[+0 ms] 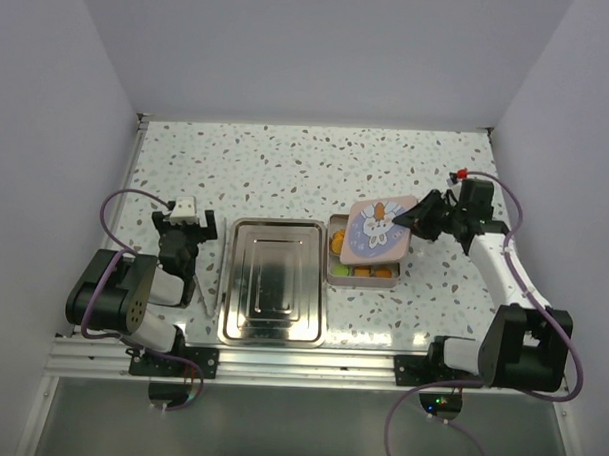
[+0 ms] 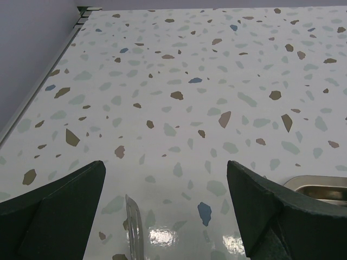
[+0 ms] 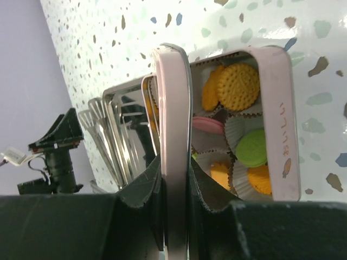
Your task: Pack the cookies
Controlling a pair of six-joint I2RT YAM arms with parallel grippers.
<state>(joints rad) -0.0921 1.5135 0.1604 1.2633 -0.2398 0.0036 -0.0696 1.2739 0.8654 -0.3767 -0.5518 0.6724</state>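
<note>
One square tin [image 3: 282, 119] sits just right of the middle of the table [image 1: 287, 167], just beside the single steel tray [image 1: 274, 287] at the near edge. The cookies [image 3: 238, 86] lie inside the tin in white liners; several show: most orange, two green, one pink. The right gripper [image 3: 176, 173] is clamped on the edge of the one pink lid [image 3: 174, 108], held tilted over the tin. The left gripper [image 2: 167, 173] stands wide apart and empty near the left edge, with one pair of tongs [image 1: 211, 275] just beside it
</note>
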